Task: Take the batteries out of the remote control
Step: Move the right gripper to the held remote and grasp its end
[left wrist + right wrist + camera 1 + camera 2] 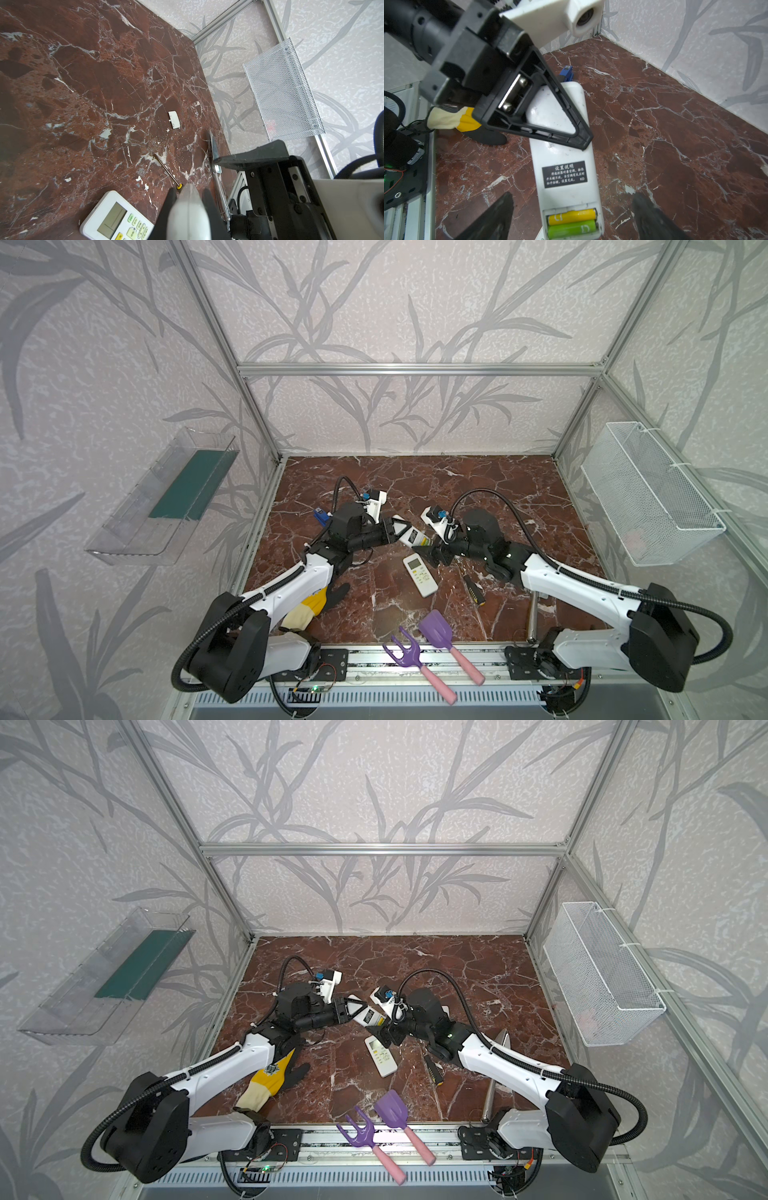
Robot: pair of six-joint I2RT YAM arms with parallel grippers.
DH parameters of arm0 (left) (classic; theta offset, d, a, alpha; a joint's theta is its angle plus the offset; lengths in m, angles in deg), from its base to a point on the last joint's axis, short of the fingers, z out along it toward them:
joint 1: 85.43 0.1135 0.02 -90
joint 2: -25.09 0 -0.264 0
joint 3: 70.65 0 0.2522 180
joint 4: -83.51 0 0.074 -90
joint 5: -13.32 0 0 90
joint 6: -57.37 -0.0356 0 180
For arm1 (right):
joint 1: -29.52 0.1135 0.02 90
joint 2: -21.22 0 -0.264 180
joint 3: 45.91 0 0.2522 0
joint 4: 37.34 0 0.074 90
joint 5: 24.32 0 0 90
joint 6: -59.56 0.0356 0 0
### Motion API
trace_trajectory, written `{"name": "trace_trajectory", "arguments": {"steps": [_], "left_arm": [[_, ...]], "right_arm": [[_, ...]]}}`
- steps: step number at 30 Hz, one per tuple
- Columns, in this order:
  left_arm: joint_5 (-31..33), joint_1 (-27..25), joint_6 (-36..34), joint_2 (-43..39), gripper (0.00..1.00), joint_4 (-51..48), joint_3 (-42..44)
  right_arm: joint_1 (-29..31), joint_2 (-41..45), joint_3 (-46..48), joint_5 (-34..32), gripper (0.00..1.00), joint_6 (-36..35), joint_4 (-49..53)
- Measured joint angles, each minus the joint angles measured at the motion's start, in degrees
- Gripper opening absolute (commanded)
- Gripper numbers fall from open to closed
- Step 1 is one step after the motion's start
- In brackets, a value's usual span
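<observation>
the left gripper is clamped on one end of a white remote control and holds it off the red marble surface at mid-scene, its black label facing up. the open compartment at the remote's other end, pointing to the right, shows two batteries lying side by side, one yellow and one lime green, both seated in their slots. the right gripper has its fingers spread wide apart, one on either side of that battery end and touching neither the remote nor the cells. a second remote lies face up on the surface just nearer than the held one, its screen and buttons showing. in the left wrist view a small white battery cover lies alone on the marble, well apart from both remotes. a screwdriver with a yellow-and-black handle rests to the right of the second remote, and a silver knife lies further right, beside the right arm. a yellow-and-black glove sits on the near left under the left arm. a purple toy shovel and a purple fork, both pink-handled, overhang the near edge. a white mesh basket hangs on the right wall.
</observation>
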Motion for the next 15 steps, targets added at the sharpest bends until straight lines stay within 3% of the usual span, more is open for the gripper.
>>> {"name": "trace_trajectory", "arguments": {"steps": [9,15], "left_arm": [[-1.84,-0.11,-0.26,-0.35,0.00,0.42,-0.02],[-2.01,-0.11,-0.26,-0.35,0.00,0.39,-0.02]], "right_arm": [[0.07,-6.29,-5.40,1.66,0.88,-1.62,1.31],[0.33,-8.15,-5.88,2.58,0.81,-1.60,1.44]]}}
